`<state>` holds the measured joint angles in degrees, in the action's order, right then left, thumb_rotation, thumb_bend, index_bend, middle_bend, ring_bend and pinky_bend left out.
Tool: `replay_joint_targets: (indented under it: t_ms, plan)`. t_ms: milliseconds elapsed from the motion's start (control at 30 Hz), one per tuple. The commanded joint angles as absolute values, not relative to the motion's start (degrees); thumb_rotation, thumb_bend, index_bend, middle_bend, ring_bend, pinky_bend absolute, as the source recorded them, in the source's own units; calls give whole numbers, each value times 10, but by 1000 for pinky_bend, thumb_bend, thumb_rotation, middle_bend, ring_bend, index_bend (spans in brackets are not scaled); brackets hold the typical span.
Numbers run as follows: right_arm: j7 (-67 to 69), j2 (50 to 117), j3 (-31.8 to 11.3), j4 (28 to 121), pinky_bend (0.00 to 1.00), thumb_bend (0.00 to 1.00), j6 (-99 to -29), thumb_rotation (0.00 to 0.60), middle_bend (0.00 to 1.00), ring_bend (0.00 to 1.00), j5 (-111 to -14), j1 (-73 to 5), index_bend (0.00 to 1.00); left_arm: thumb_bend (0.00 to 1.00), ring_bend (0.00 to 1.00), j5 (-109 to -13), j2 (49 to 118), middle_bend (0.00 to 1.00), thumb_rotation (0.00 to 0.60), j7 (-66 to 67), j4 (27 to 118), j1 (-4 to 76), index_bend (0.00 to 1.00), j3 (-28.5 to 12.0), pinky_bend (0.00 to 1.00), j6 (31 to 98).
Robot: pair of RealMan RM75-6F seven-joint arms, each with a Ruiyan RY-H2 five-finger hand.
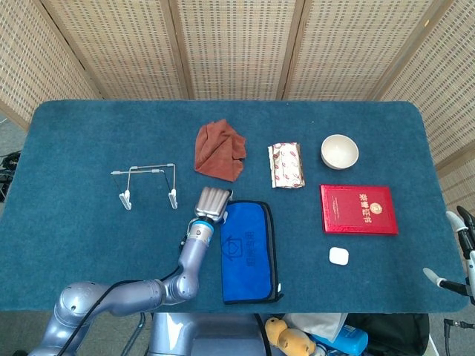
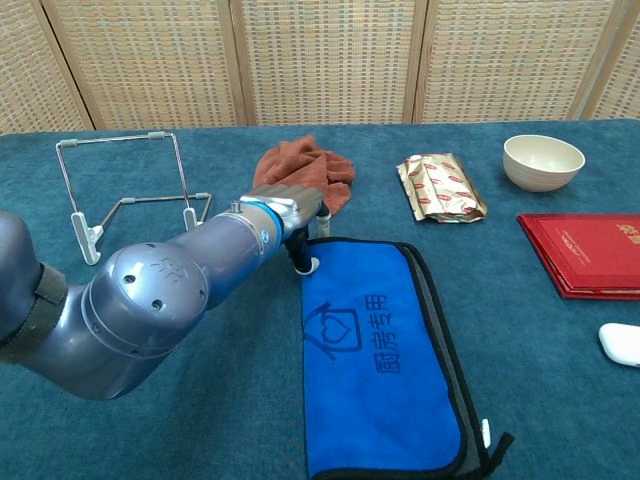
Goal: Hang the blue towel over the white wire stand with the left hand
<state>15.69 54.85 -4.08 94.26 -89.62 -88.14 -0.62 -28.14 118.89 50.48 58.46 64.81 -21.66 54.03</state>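
Observation:
The blue towel (image 1: 249, 252) lies flat and folded near the table's front edge, black-trimmed, with a printed logo; it also fills the lower middle of the chest view (image 2: 385, 370). The white wire stand (image 1: 148, 182) stands upright to its left (image 2: 125, 185). My left hand (image 1: 210, 202) hovers at the towel's far left corner (image 2: 285, 200), fingers bent down. One dark fingertip (image 2: 303, 260) touches that corner, and nothing is gripped. My right hand (image 1: 459, 252) shows only as spread fingers at the right edge, holding nothing.
A rust-red cloth (image 1: 220, 150) lies just behind the left hand. Further right are a foil packet (image 1: 286, 165), a white bowl (image 1: 339, 151), a red booklet (image 1: 358, 209) and a small white pad (image 1: 339, 256). Wicker screens stand behind the table.

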Motion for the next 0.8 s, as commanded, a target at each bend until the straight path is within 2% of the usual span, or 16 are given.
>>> replay_joint_targets:
  t_ms: [33,267,433,600,800]
  plan:
    - [158,548,-41,943,0,0,-897,600,0,0,-882,-6,22,352,861,-279,1188,789,600,506,587,648,386,-217,829,540]
    - [161,547,-40,943,0,0,-898,600,0,0,-884,-5,22,352,861,-270,1187,789,600,511,593,647,408,-219,829,541]
    - [164,546,-39,943,0,0,-899,600,0,0,-885,-5,22,351,861,-257,1183,791,600,523,606,648,542,-222,829,547]
    - [166,545,-39,943,0,0,-900,600,0,0,-886,-4,22,351,861,-245,1177,798,600,533,619,649,614,-224,829,552]
    - [167,545,-39,942,0,0,-900,600,0,0,-886,-4,22,352,861,-242,1174,801,600,535,630,650,647,-223,829,558]
